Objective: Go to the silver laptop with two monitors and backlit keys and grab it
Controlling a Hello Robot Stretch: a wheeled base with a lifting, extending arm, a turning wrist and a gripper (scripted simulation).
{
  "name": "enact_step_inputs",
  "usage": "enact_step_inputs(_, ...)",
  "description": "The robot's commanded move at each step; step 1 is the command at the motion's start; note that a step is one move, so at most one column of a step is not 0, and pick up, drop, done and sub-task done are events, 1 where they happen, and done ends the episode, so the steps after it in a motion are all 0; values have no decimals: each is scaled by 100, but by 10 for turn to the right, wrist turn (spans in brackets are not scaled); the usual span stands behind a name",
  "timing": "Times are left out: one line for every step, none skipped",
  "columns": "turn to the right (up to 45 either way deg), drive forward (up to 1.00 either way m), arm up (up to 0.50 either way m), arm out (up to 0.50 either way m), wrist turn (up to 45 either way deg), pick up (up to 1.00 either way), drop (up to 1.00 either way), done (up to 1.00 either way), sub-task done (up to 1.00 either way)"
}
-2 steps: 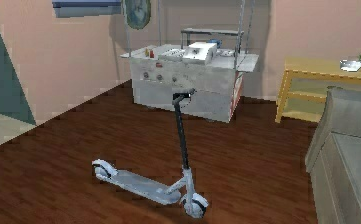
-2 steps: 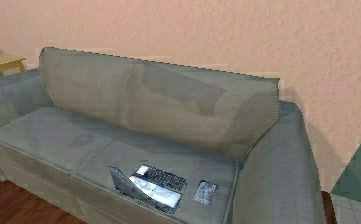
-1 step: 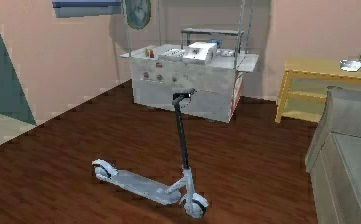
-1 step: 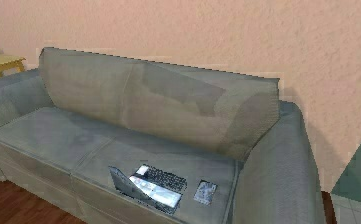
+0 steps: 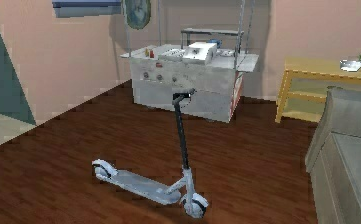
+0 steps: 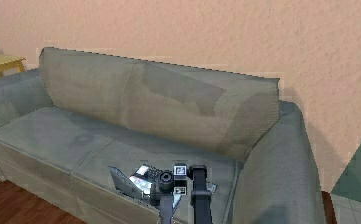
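A small silvery laptop-like thing (image 6: 136, 180) with dark patches lies on the grey sofa's seat cushion (image 6: 58, 135), near the front edge. The dark arm bar (image 6: 199, 203) rises from the bottom of the arm side view, with two white marked squares at its end. Just left of them is the gripper (image 6: 162, 188), right by the silvery thing. I cannot tell whether it touches it or holds anything.
The grey sofa (image 6: 168, 100) stands against a pink wall. In the forward view a kick scooter (image 5: 153, 178) stands on the dark wood floor. Behind it is a grey cart (image 5: 183, 85) with small items. A yellow table (image 5: 318, 80) and the sofa's end (image 5: 343, 150) are at the right.
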Motion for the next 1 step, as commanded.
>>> enact_step_inputs(0, 0, 0, 0, 450, 0, 0, 0, 0)
